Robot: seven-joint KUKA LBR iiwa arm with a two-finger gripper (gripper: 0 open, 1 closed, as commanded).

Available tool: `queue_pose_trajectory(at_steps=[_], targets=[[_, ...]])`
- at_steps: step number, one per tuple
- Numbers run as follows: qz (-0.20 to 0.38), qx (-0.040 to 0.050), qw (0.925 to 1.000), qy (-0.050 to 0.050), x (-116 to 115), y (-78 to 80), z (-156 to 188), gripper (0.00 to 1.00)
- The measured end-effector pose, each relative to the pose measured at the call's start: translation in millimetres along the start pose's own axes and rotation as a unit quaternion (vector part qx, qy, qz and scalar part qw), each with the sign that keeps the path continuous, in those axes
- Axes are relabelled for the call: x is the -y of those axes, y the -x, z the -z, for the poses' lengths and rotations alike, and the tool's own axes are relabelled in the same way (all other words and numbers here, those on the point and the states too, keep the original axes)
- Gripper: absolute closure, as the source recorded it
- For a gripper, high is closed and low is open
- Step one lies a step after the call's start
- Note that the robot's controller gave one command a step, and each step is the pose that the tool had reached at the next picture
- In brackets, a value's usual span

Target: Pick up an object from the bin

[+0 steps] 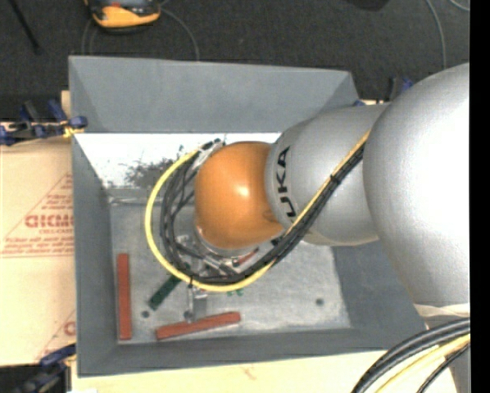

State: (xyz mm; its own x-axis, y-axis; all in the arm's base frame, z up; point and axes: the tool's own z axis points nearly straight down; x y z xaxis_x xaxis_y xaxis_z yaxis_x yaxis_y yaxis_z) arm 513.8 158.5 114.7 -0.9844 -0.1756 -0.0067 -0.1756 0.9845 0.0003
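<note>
Camera view: the gripper (197, 303) is held over the red-brown stick (197, 325) at lower centre, presumably for grasping; its spread cannot be told.

The orange wrist cover (233, 195) and its cables (151, 211) hide the bin (93, 260) floor beyond the end effector (197, 301). A dark green thing (160, 293) just left of it passes under those cables. A speck (319, 303) well to its right is too small to tell.

Robotics lab; KUKA arm (343, 178) over grey metal bin (212, 97).
</note>
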Motion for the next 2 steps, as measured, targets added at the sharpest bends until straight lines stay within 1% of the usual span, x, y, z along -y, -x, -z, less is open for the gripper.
queue_pose_trajectory(at_steps=[1, 2], targets=[[0.146, 0.0005, 0.9893, 0.001, -4.1, -2.3, -42.5, 1.00], [0.146, 0.0004, 0.9893, 0.001, -4.1, -2.3, -42.5, 1.00]])
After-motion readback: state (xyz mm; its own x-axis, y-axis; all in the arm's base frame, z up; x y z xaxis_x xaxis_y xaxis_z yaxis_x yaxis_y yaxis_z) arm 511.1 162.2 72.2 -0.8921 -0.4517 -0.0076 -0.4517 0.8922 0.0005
